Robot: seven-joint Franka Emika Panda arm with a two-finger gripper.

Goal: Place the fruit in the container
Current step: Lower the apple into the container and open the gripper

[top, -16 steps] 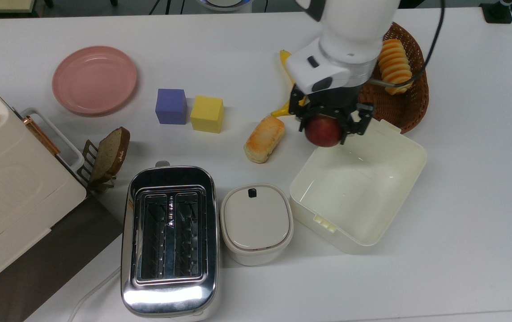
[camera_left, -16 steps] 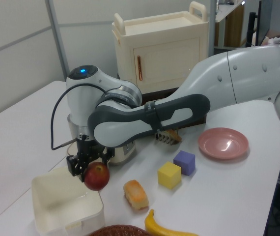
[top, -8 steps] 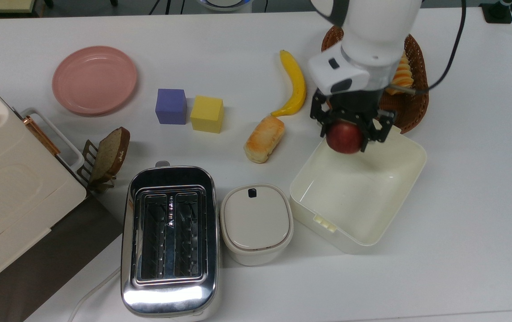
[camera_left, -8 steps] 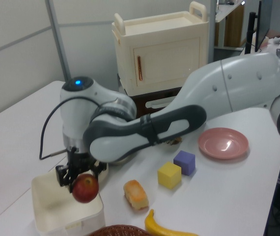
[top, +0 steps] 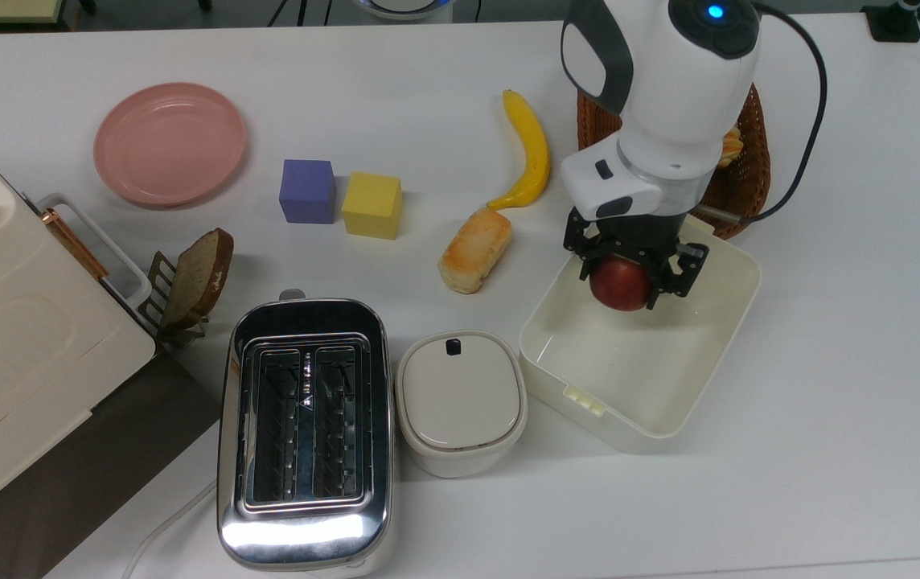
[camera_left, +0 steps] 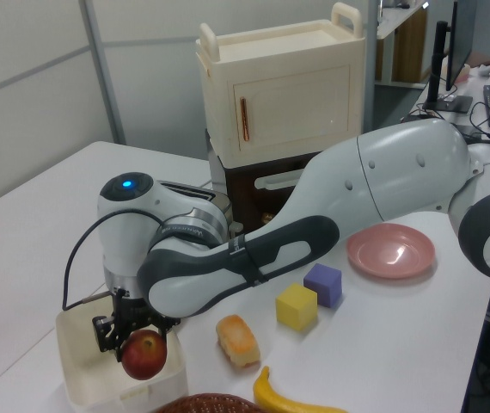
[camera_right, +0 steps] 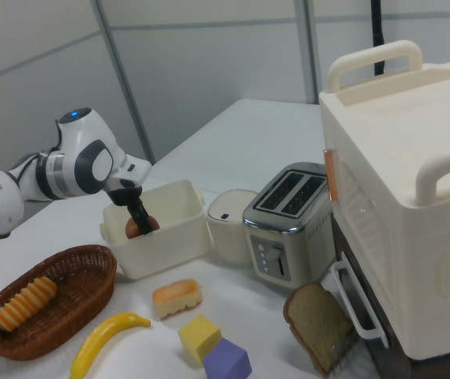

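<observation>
The gripper (top: 625, 277) holds the fruit (top: 621, 285) clamped between its two fingers, and it has moved in the last second. One second ago the fruit hung over the table (top: 830, 362), just outside the corner of the container (top: 737, 322) that is nearest to the banana (top: 531, 153) in the top view. Now it is inside the outline of the container, toward the upper part of the box in the top view. It has also come lower: in the left view the fruit (camera_left: 144, 354) sits about level with the rim of the container (camera_left: 77, 379), and in the right view the fruit (camera_right: 136, 227) shows just above the front wall of the container (camera_right: 166, 241), with the dark finger going down to it.

For the task this means that the carrying part is almost finished. The fruit is over the right box, not over the wicker basket (top: 737, 193) beside it and not over the lidded white pot (top: 460, 402). It is not yet released, and I cannot tell if it touches the floor of the container. In my judgement what remains is a short lowering, then opening the fingers and lifting straight up. The fruit is round, so it may roll a little when it is let go, but the deep walls should keep it inside.
</observation>
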